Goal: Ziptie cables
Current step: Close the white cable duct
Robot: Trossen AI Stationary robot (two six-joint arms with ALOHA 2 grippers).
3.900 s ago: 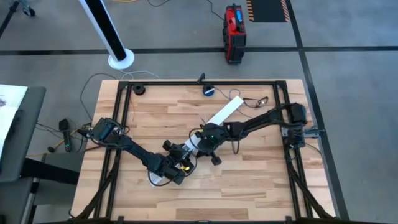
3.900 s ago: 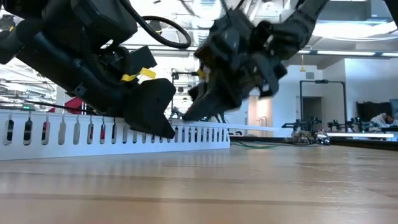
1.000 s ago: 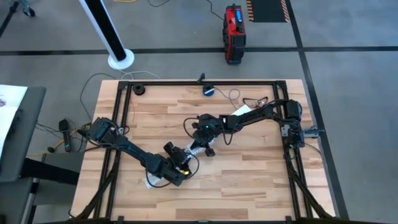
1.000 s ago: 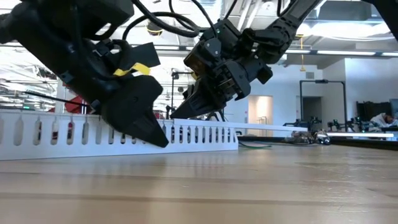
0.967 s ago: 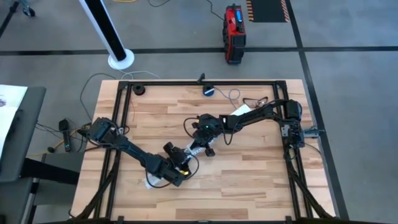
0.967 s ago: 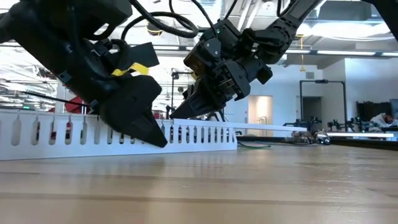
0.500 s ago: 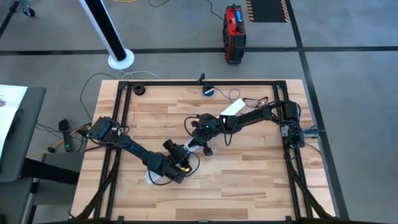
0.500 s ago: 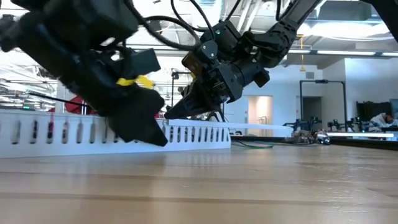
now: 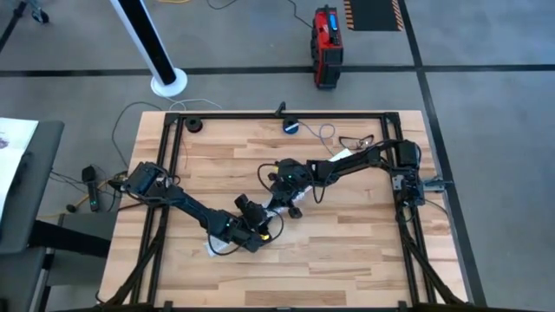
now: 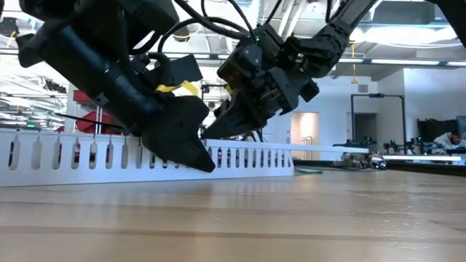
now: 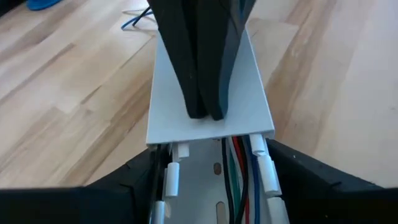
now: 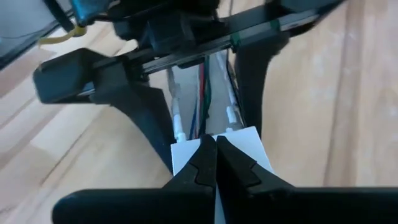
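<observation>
- The cables [image 11: 239, 162] lie inside the white slotted duct [image 10: 87, 156] near table centre.
- Right gripper [image 12: 216, 163], fingers pressed together, rests on the flat cover [image 11: 211, 93].
- Left gripper [image 11: 211, 186] straddles the duct wide open, at the right gripper's seven o'clock.
- Likely next: slide the cover along.

Even, bright light falls from above on my desk [image 9: 347, 251], and shadows under my arms stay soft. At desk height the ceiling lamps [image 10: 408, 33] glare white and my arms go nearly black against them. Both wrist views are soft, blurring close up.
</observation>
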